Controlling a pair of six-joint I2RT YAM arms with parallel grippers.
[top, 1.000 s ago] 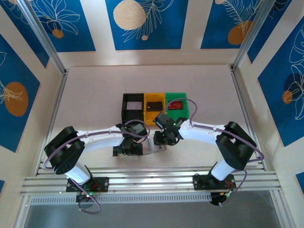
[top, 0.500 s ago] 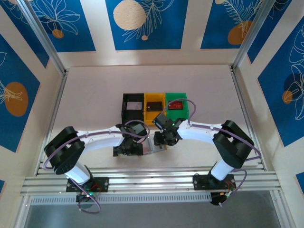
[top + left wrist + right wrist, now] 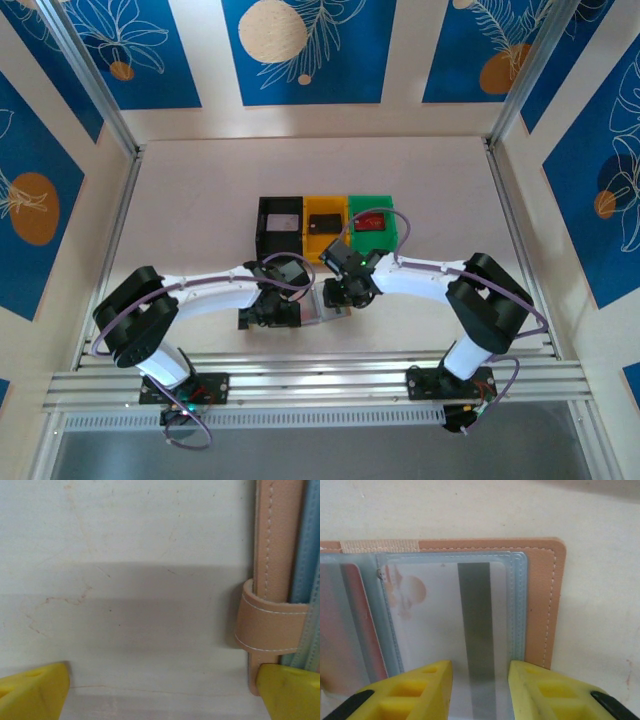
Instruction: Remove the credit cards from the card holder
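Note:
The tan card holder lies open and flat on the table between my two grippers. In the right wrist view its tan edge frames pale blue pockets. A white credit card with a dark stripe sits in the clear pocket, its near end poking out. A reddish card shows in the pocket to the left. My right gripper is part open, fingertips down astride the stripe. My left gripper is wide open; its right finger rests on the holder's edge beside the snap tab.
Three bins stand in a row just beyond the holder: black with a pale card, yellow with a dark card, green with a red card. An aluminium rail runs along the near edge.
The right gripper has stayed in place over the holder. The left arm has stayed put.

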